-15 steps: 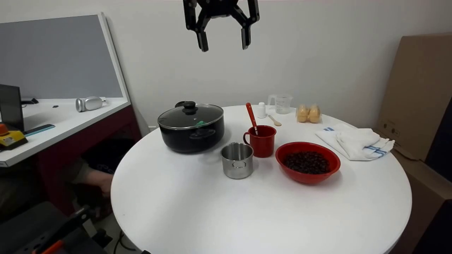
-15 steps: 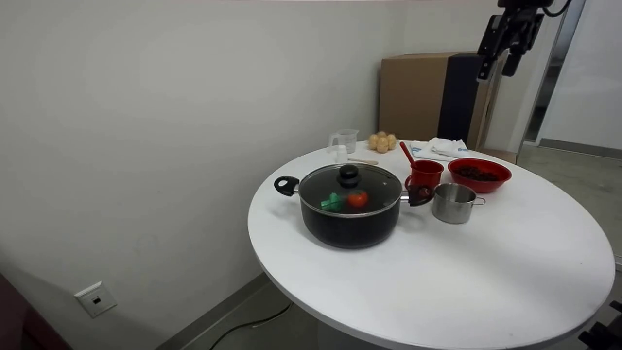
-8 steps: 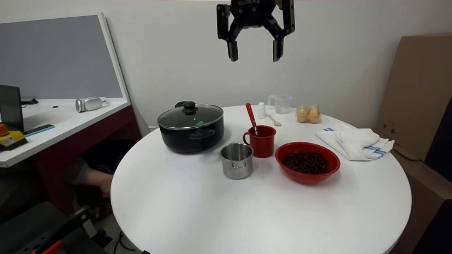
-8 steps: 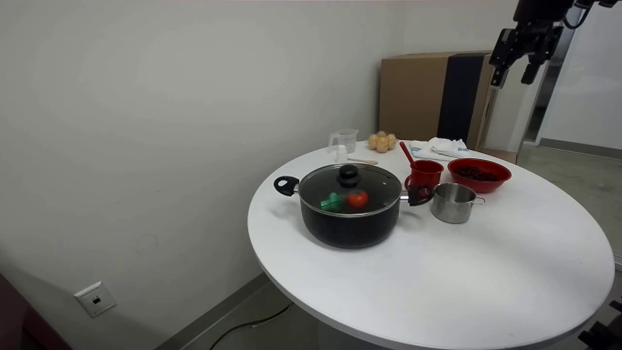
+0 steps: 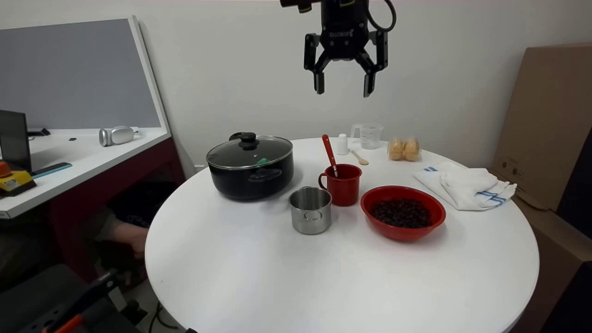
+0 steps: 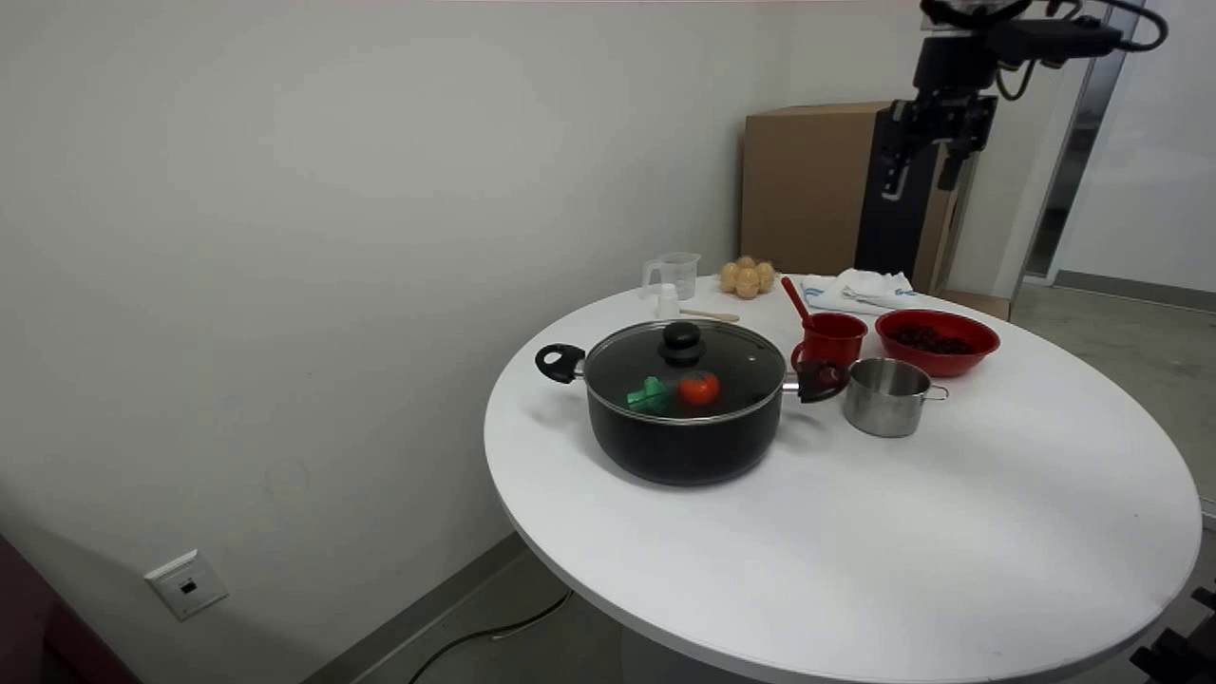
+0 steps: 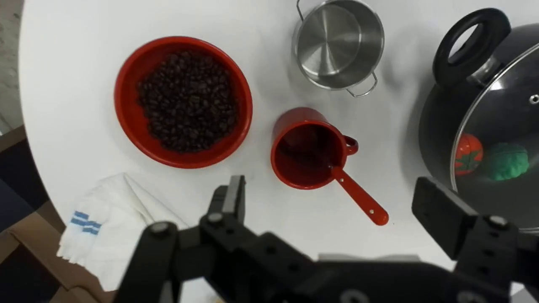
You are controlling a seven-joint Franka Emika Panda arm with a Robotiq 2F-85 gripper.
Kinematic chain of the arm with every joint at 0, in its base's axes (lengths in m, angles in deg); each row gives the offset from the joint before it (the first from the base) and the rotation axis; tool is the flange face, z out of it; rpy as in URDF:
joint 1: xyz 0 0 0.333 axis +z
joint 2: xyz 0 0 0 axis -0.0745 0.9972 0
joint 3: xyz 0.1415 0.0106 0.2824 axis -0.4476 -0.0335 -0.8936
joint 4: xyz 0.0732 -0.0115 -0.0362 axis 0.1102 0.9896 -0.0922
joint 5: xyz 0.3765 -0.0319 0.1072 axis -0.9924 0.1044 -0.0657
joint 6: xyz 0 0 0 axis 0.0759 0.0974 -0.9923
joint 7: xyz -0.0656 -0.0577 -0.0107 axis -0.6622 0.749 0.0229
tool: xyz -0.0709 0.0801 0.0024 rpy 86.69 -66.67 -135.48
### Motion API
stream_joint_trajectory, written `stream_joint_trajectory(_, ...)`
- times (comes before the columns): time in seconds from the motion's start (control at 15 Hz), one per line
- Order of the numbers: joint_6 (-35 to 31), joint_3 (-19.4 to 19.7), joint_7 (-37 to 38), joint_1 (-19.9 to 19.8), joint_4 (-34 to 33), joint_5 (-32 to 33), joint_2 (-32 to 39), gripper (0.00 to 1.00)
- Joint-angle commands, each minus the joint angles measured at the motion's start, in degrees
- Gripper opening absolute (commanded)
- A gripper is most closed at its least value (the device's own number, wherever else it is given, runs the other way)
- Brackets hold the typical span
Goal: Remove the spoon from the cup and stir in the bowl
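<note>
Shifted across toward the red cup (image 5: 346, 190) since the earlier frame, and seen lower in both exterior views: the tool (image 5: 343, 91). No other displacement noted. Fingers are spread wide, nothing held. Spoon (image 7: 360, 195) is located well below the tool, slanted out of the cup, its handle framed between the fingers in the wrist view; the bowl (image 5: 402, 235) of dark beans (image 7: 189, 101) is found below and off to one side of the tool. Risks, as judged: should the descent be made off-centre, the cup's rim or the lidded pot (image 6: 684, 454), seen behind one finger, could be struck. Because the handle leans, a skewed grip could be taken and the spoon twisted or dropped; if it is pulled sideways, the cup could be tipped. Beans could be flung out by too brisk a stir. Writing: "ROBOTIQ" can be read on the tool's body; marks on the measuring jug (image 5: 371, 137), low and well apart from the tool, are illegible.
</note>
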Motion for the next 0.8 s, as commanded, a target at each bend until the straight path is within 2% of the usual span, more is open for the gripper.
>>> stream_joint_trajectory(0.0, 5.6, -3.4, 0.1, 0.2, -8.7, -0.7, 8.2, 1.0)
stream_joint_trajectory(0.33, 12.5, -6.6, -0.2, 0.8, -16.8, 1.7, 15.5, 1.0)
stream_joint_trajectory(0.73, 24.5, -7.5, 0.2, 2.0, -27.0, 6.6, 22.0, 1.0)
